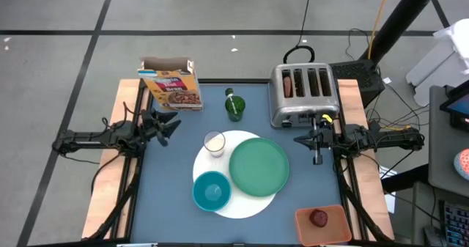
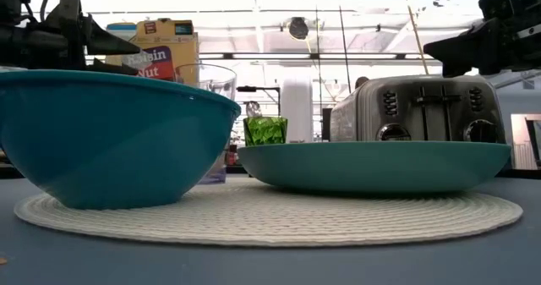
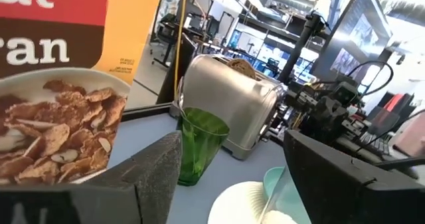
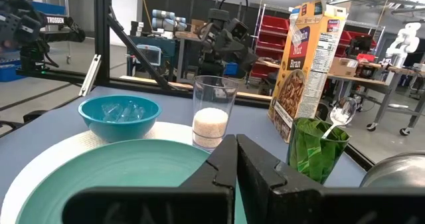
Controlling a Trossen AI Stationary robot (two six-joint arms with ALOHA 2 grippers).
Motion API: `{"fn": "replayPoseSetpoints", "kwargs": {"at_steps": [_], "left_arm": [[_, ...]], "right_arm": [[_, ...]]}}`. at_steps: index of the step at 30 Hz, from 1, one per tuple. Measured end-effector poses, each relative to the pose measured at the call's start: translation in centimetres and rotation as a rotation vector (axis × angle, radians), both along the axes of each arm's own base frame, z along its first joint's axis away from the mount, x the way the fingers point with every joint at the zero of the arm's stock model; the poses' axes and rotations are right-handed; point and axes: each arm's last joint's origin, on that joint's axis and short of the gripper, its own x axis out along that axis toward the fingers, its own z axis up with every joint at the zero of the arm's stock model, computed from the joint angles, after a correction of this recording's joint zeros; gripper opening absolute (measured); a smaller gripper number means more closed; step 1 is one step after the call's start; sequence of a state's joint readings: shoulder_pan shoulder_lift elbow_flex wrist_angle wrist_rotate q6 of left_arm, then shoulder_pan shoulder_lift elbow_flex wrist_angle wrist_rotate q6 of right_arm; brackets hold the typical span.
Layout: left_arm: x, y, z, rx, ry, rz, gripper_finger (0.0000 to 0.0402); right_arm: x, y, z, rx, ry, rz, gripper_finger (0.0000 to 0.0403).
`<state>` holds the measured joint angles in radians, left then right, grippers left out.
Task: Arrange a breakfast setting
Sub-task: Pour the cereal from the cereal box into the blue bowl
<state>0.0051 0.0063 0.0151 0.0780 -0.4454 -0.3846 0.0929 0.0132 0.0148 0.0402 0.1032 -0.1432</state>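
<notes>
The breakfast setting is sitting mid-table on a large white round disc (image 1: 245,203), a woven-looking mat with fine ridges; on it the matte green plate (image 1: 259,166) is lying flat, the smaller teal bowl (image 1: 212,190) is resting just beside the plate, and the small milk glass (image 1: 214,144) is standing upright at the disc's far edge. The green cup (image 1: 234,106), translucent and faceted with a spoon (image 4: 342,114) leaning inside it, is waiting off the disc near the silver toaster (image 1: 304,93), where a brown bagel (image 1: 287,84) is showing in one slot. The red fruit (image 1: 319,218) is lying apart in the orange-brown tray (image 1: 322,234). The likeliest trouble is tipping: the glass is tall, smooth and part full, so a sweeping arm could be knocking it over, and the cereal box (image 1: 172,82) is standing close to the left gripper (image 1: 167,126), whose fingers are spread wide. The right gripper (image 1: 316,156), fingers pressed together, is hovering beside the toaster, near the plate's rim.
</notes>
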Motion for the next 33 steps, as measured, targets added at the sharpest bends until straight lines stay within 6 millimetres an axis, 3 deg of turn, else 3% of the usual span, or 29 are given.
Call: {"fn": "replayPoseSetpoints", "kwargs": {"at_steps": [4, 11, 16, 20, 24, 28, 33], "left_arm": [[0.0, -0.1, 0.0, -0.075, -0.036, -0.026, 0.0269], [0.1, -0.8, 1.4, -0.156, -0.205, -0.275, 0.0269], [0.0, -1.4, 3.2, -0.074, -0.366, -0.331, 0.0269], [0.4, -1.5, 4.8, 0.005, -0.386, -0.291, 0.0269], [1.5, -1.6, 7.8, 0.094, -0.331, -0.243, 0.0269], [2.8, -1.7, 12.5, 0.236, -0.277, -0.164, 0.0269], [4.5, -1.3, 18.2, 0.347, -0.075, -0.087, 0.0269]], "right_arm": [[0.0, 0.0, 0.0, 0.0, 0.0, 0.0, 0.0002], [0.0, 0.0, 0.0, 0.0, 0.0, 0.0, 0.0002], [0.0, 0.0, 0.0, 0.0, 0.0, 0.0, 0.0002], [0.0, 0.0, 0.0, 0.0, 0.0, 0.0, 0.0002], [0.0, 0.0, 0.0, 0.0, 0.0, 0.0, 0.0002], [0.0, 0.0, 0.0, 0.0, 0.0, 0.0, 0.0002], [0.0, 0.0, 0.0, 0.0, 0.0, 0.0, 0.0002]]}}
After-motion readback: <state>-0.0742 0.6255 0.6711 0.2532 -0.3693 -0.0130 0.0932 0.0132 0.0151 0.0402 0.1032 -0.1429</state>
